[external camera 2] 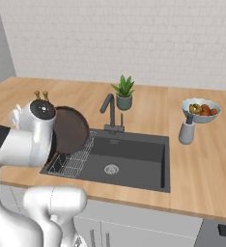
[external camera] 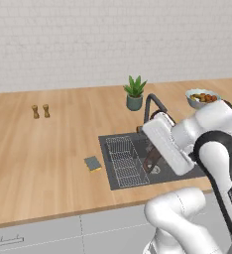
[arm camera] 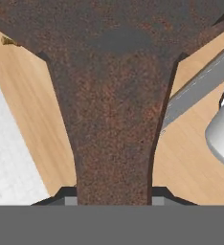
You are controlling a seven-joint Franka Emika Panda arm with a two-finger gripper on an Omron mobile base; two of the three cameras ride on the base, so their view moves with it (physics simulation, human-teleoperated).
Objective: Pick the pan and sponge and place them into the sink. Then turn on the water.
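Observation:
My gripper [arm camera: 114, 196] is shut on the long handle of the dark brown pan [arm camera: 115, 115]. In the left base view the handle [external camera: 151, 159] hangs below my white hand, over the sink [external camera: 106, 144]. The right base view shows the round pan [external camera 2: 69, 130] tilted on edge in the air above the wire rack [external camera 2: 72, 164] at the left end of the dark basin [external camera 2: 139, 153]. The grey-green sponge [external camera: 92, 163] lies on the counter just left of the sink. The water is out of view.
The dark curved faucet [external camera 2: 110, 109] stands behind the basin, with a potted plant [external camera 2: 123, 92] beyond it. A fruit bowl [external camera 2: 201, 110] and a soap dispenser [external camera 2: 186, 131] sit right of the sink. Two small shakers [external camera: 40, 111] stand far left.

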